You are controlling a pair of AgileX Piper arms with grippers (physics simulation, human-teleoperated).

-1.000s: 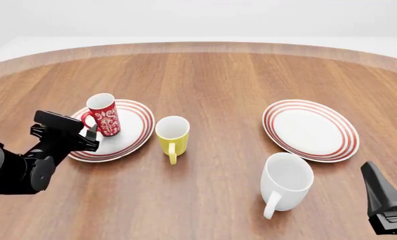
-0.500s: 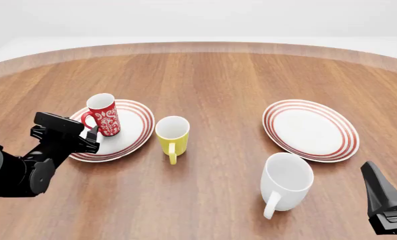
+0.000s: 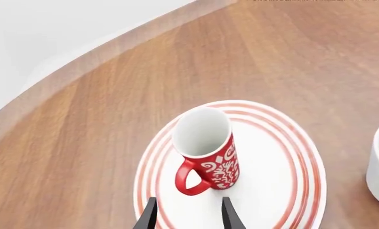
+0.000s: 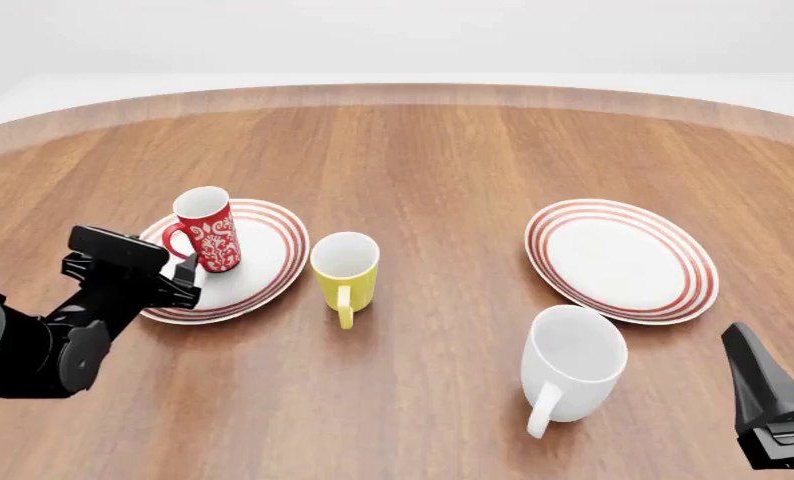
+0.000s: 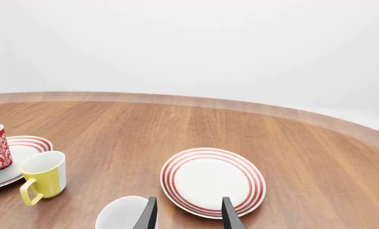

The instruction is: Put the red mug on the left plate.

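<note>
Mug (image 4: 208, 229) placement looks done: it stands upright on the left plate (image 4: 266, 275), toward that plate's far-left part, handle turned to the near-left. What remains, as I judge it, is to get the left arm clear without knocking it.

Nearest the camera, the left gripper (image 3: 186, 214) sits low at the plate's near-left edge. Its two fingertips stand apart with nothing between them, and the mug's handle lies just beyond the gap, not touched. To finish well, back straight out along the fingers' own line and lift, keeping the fingers spread so neither tip hooks the handle loop. A sideways swing toward the mug is the thing to avoid, since a tall, slim mug should tip easily. The plate's raised rim is also close under the fingertips, so some height should come before any sweep.

The right gripper (image 5: 186, 212) rests at the near right, parted and empty, with the white mug (image 4: 571, 365) to its left; it has no part here and may stay put.

Further out, the yellow mug (image 4: 344, 265) stands just beside the left plate's right edge, and the right plate (image 4: 677, 290) lies bare, well apart.

No brand, label or writing can be read anywhere; the mug carries only a white floral pattern.
</note>
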